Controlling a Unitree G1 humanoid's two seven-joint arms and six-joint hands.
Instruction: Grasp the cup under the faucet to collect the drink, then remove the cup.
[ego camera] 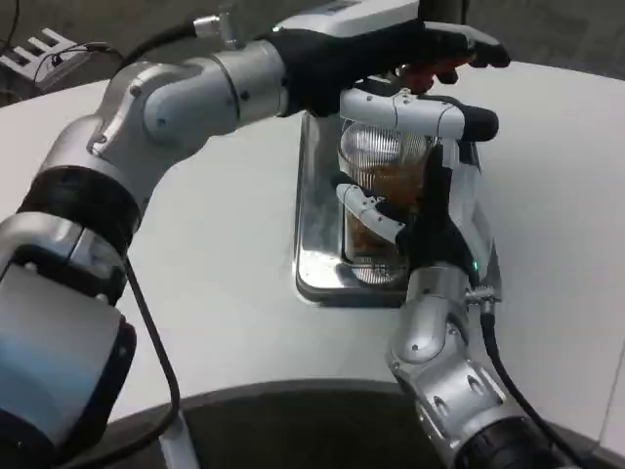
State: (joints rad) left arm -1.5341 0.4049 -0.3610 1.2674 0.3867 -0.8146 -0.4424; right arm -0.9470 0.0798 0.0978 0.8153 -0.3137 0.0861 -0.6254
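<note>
A clear ribbed cup [376,161] with brown drink in its lower part stands upright on the metal drip tray [311,244]. My right hand [430,195] is open around the cup from the right, with one white finger across its front and others over its rim. My left arm reaches in from the left. My left hand [430,47] lies flat over the red faucet lever [430,72] directly above the cup, fingers stretched out on top of it. The spout and the far side of the cup are hidden behind both hands.
The white table [225,283] spreads to the left of and in front of the tray. Its dark front edge [293,410] curves close to my body. A white plug strip [34,49] with cables lies at the far left corner.
</note>
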